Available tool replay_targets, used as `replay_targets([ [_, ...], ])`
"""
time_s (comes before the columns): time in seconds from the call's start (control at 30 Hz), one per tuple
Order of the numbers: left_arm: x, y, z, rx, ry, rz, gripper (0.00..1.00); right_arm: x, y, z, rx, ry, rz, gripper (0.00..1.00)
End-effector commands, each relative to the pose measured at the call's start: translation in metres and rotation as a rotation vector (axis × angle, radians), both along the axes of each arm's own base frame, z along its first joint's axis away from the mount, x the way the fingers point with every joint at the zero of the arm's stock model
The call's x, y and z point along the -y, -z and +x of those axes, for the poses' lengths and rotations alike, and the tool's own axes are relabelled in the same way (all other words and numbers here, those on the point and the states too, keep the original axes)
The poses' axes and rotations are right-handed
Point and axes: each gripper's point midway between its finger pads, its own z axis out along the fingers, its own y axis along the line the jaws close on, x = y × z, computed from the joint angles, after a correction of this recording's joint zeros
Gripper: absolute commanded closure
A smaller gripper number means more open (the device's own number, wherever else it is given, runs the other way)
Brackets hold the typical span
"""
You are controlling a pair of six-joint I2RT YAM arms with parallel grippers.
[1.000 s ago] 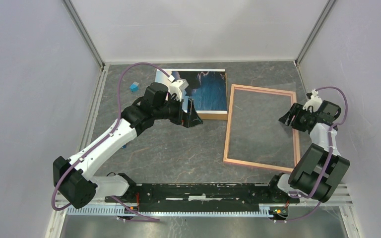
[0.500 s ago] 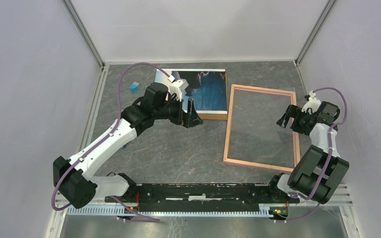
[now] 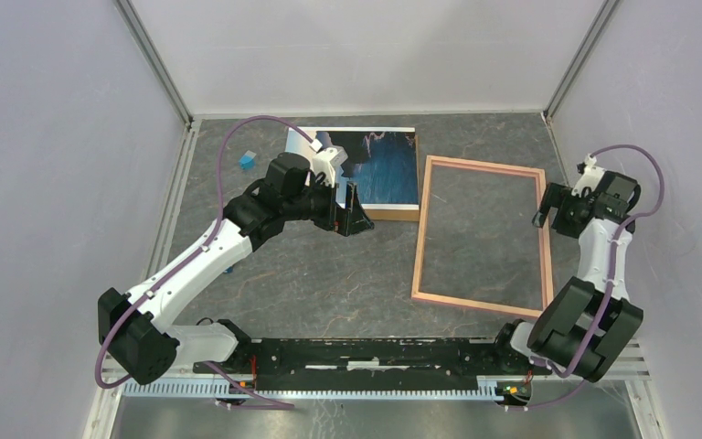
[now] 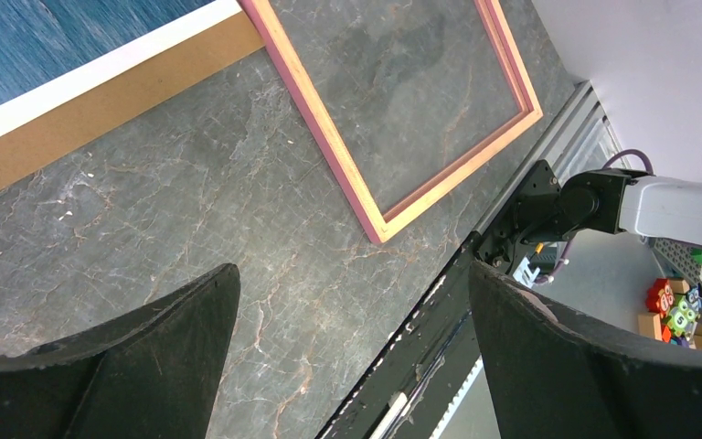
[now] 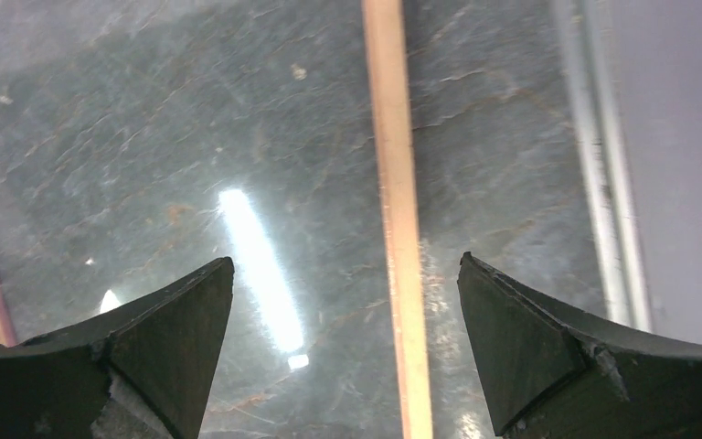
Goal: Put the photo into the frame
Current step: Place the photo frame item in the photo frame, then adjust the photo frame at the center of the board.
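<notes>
Grey marbled table (image 3: 329, 270) under frame (image 3: 421, 229), pale walls (image 3: 46, 137)

Grey marbled tabletop (image 3: 347, 274) enclosed by plain pale walls (image 3: 46, 137) on three sides.

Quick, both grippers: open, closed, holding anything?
Left gripper: open, holding nothing.
Right gripper: open, holding nothing, above the frame rim.

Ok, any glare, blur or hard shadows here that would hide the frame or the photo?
Right wrist: a bright glare streak lies inside the frame, beside its rim, which reads clearly; the tabletop looks soft. Left wrist: sharp, no glare, the photo cut off at the corner. Top external: even light, faint shadows, the left arm covers part of the photo.
</notes>
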Motion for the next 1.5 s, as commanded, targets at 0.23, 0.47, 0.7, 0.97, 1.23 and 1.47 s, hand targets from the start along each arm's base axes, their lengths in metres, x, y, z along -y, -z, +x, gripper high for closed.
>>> replay_targets([
  [0.23, 0.006, 0.004, 0.005, 0.013, 0.01, -0.007, 0.0, -0.02, -0.075, 0.015, 0.02, 0.03, -0.334, 0.02],
  [0.47, 0.018, 0.029, 0.004, -0.06, 0.05, -0.007, 0.0, -0.136, -0.056, 0.028, 0.075, -0.112, -0.149, 0.02],
  [0.7, 0.036, 0.065, -0.005, -0.119, 0.086, 0.026, 0.0, -0.175, -0.008, 0.006, -0.108, -0.229, -0.253, 0.02],
  [0.97, 0.081, 0.11, -0.033, -0.313, 0.014, -0.058, 0.0, -0.178, -0.004, -0.003, 0.022, -0.267, -0.215, 0.02],
  [1.23, 0.13, 0.143, -0.037, -0.362, -0.167, -0.093, 0.01, -0.158, -0.003, -0.007, 0.035, -0.153, -0.203, 0.02],
  [1.47, 0.17, 0.158, -0.046, -0.376, -0.245, -0.115, 0.01, -0.144, -0.026, -0.007, 0.171, -0.111, -0.193, 0.02],
])
